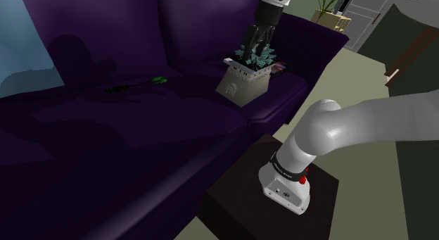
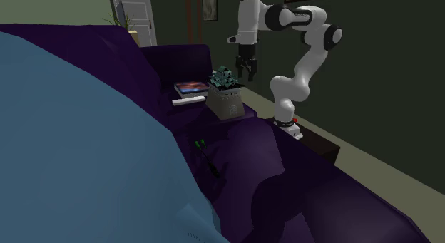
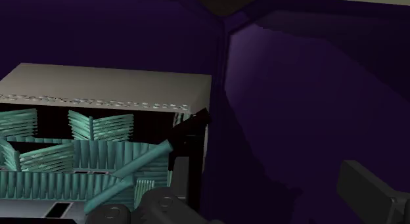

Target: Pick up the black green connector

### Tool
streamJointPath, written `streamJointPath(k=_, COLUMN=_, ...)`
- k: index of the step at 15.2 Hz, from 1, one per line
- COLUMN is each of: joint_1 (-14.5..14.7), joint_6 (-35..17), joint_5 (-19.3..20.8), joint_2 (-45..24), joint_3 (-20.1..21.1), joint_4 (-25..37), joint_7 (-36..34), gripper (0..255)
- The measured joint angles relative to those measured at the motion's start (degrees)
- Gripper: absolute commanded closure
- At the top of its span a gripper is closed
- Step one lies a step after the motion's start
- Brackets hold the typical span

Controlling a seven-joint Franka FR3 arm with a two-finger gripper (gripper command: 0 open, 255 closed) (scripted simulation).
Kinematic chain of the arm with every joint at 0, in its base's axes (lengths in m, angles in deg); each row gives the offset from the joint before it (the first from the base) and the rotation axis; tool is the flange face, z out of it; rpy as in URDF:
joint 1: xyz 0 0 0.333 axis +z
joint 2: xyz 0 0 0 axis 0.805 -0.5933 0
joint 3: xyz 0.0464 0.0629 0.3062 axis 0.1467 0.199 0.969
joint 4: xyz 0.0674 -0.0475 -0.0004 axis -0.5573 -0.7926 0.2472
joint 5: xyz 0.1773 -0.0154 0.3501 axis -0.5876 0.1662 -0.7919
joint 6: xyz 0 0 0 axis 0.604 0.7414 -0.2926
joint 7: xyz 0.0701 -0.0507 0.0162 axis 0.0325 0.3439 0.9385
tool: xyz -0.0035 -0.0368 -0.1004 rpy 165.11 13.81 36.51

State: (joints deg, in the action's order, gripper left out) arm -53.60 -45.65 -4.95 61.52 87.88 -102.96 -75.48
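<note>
Shoulder view gives me the clearest layout: a deep purple sofa [image 1: 141, 140] runs across the picture, and the black and green connector [image 1: 135, 84] lies flat on its seat, a thin dark strip with a green end. It sits toward the shoulder view's left of a pale planter box [image 1: 243, 82] full of teal leaves, and well apart from it. My pincer [image 1: 257, 53] hangs beside those leaves, pointing down and close to their tips. Whether it touches them I cannot tell. Beside the planter box, on the side away from the connector, a flat book [image 1: 278, 68] rests on the sofa. The arm's base stands on the dark stand [image 1: 239, 203] at lower right.

From the second exterior view I see the connector [image 2: 208, 157] on the seat cushion, nearer the camera than the planter box [image 2: 227, 100], with its green tip pointing toward the box. The pincer [image 2: 247, 68] is to the right of the box, nowhere near the connector. A large blue shape [image 2: 78, 156] covers the near left of that view; what it is I cannot tell.

On the wrist view the two black fingers [image 3: 161, 204] stand wide apart with nothing clasped: the pincer is open and empty. One finger overlaps the corner of the planter box [image 3: 105, 85], and purple sofa fabric shows between the fingers.
</note>
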Motion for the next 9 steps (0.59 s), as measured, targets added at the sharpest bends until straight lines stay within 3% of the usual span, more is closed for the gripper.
streamJointPath(k=3, joint_1=-0.3, joint_6=-1.2, joint_5=-1.6, joint_2=-0.8, joint_3=1.9, joint_4=-0.5, joint_7=-3.8, gripper=0)
streamJointPath(k=9, joint_1=-2.1, joint_6=-7.4, joint_5=-8.4, joint_2=-6.5, joint_3=10.5, joint_4=-0.7, joint_7=-22.0, gripper=0)
